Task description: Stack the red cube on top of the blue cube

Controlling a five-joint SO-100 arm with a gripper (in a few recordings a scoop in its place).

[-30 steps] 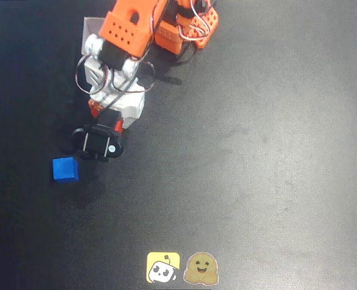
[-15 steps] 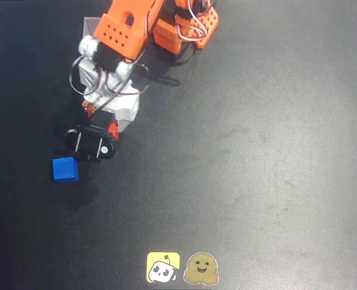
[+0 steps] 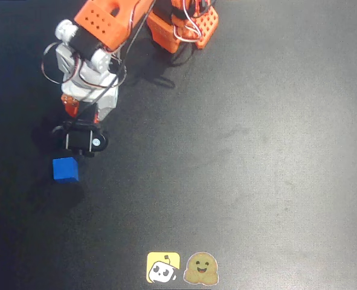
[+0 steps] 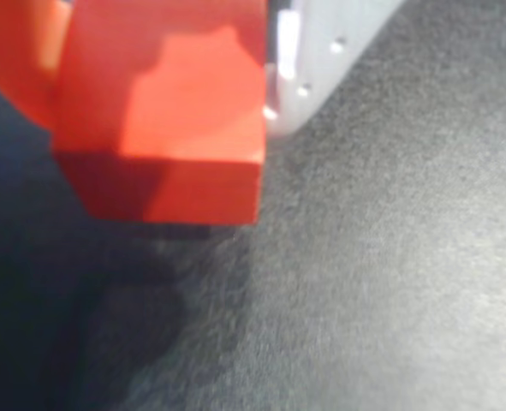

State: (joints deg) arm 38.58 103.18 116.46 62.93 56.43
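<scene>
The worktop [image 3: 257,151] is a dark mat bearing the arm, one loose cube and two small stickers at its near edge.

The orange arm [image 3: 106,24] reaches from its base at the far edge toward the left part of the mat. Over the last second its wrist has swung left across the worktop, carrying the gripper [image 3: 81,139] from a spot right of the blue cube to one just beyond the cube's far edge. The carry is judged nearly complete; a short advance toward the near edge should put the load above the target.

The blue cube [image 3: 65,168] sits flat near the left edge, unmoved, its faces roughly square to the worktop edges. It has no long axis to speak of.

The red cube [image 4: 163,111] is off the surface, clamped in the closed fingers. In the wrist view it hangs above the mat, one lower edge running nearly level across the picture and a white finger [image 4: 321,60] against its right face. That view is blurred, so its exact tilt cannot be confirmed, though it appears close to level. In the overhead view the wrist camera covers it.

The yellow sticker [image 3: 163,267] and tan sticker [image 3: 202,269] lie well apart from the work.
</scene>
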